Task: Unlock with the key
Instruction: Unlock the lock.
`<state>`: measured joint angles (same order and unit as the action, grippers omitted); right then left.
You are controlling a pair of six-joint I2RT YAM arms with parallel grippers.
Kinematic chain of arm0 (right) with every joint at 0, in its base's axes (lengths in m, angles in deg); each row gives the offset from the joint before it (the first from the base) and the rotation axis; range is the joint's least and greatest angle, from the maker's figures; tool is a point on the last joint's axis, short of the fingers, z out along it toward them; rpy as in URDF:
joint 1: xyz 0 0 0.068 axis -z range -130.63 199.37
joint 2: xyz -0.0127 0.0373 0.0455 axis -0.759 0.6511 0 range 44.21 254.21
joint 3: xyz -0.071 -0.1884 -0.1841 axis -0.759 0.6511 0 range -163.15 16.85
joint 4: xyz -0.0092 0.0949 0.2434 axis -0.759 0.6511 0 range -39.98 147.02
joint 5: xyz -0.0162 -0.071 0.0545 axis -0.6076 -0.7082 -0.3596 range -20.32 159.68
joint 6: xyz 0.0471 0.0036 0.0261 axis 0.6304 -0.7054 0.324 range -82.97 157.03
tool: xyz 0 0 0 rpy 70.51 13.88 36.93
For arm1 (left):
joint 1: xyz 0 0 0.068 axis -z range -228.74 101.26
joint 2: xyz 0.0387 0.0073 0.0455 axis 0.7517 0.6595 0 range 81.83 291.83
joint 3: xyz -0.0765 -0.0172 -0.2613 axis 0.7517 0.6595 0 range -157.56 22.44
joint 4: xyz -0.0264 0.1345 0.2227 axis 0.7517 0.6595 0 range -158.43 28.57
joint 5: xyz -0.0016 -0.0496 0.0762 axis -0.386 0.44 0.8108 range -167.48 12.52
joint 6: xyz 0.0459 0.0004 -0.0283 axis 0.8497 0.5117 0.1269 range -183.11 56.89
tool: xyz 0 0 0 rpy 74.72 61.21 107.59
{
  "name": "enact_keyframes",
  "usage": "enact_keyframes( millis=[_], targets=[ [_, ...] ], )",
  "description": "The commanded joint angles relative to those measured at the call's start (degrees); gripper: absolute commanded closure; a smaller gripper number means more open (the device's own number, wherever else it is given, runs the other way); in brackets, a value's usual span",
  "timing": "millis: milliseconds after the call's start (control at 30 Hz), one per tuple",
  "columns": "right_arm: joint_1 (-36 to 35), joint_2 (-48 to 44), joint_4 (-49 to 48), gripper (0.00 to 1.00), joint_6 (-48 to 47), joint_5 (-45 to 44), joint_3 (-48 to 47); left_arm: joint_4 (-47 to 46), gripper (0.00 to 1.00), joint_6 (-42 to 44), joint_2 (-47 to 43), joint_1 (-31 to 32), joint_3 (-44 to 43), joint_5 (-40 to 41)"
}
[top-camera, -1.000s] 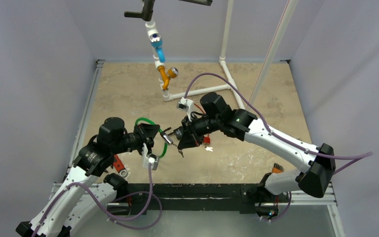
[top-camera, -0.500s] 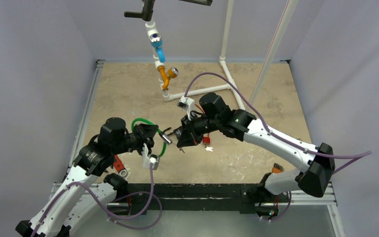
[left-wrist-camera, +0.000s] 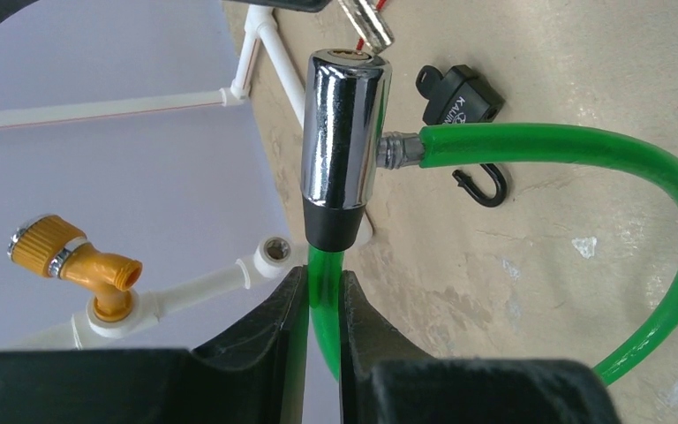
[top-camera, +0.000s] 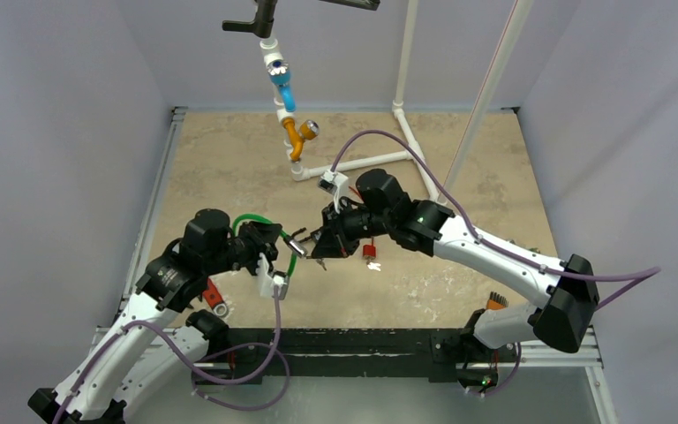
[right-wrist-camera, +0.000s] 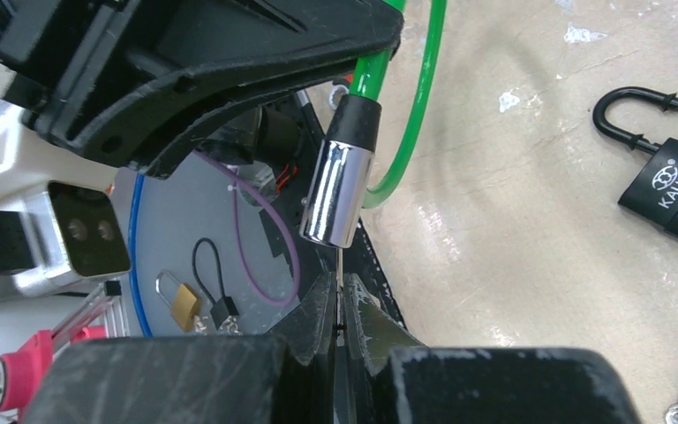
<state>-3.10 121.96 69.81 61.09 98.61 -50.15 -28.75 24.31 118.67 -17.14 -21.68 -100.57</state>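
Reaching toward each other above the beige table (top-camera: 229, 168), the two arms meet nearly tip to tip near the middle of it, both wrists held off the surface. The left gripper (left-wrist-camera: 322, 287) is clamped on the green cable (left-wrist-camera: 574, 150) of the cable lock, the fingers pinching it just below the black collar of the chrome cylinder (left-wrist-camera: 344, 132), so that the cylinder stands out beyond the fingertips. A small metal ferrule joins the cable to the cylinder's side, and from there the cable sweeps away in one wide loop. The cylinder is polished and mirror bright, with a rounded free end that faces the other arm. The right gripper (right-wrist-camera: 339, 296) has its fingers pressed together on the key (right-wrist-camera: 339, 269), which shows in the right wrist view only as a thin edge-on sliver running up to the cylinder's free end. In the left wrist view the silver blade comes in at a slant and meets that same end face; how far it sits inside, I cannot tell. On the table beyond the cable lies a black padlock (right-wrist-camera: 671, 190) marked KAIJING, its shackle swung open, well apart from both grippers. A small brass padlock (right-wrist-camera: 181, 305) lies on the grey surface behind the left gripper
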Motion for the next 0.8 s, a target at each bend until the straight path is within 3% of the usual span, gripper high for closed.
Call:
enact_keyframes(
  millis=[0,300,767],
  targets=[
    [-0.27,-0.25,-5.59,1.00,0.91,-3.22,1.39,-6.26,1.00,-7.32,0.02,0.63,-1.43,1.47],
    [-0.24,-5.31,-5.18,1.00,-1.80,-5.47,2.88,-8.67,1.00,-21.50,-2.05,1.32,-0.60,5.90],
    [-0.18,-14.24,-11.94,1.00,0.52,-10.41,7.61,-11.54,1.00,-26.41,-3.57,2.92,1.93,6.32]
  ],
)
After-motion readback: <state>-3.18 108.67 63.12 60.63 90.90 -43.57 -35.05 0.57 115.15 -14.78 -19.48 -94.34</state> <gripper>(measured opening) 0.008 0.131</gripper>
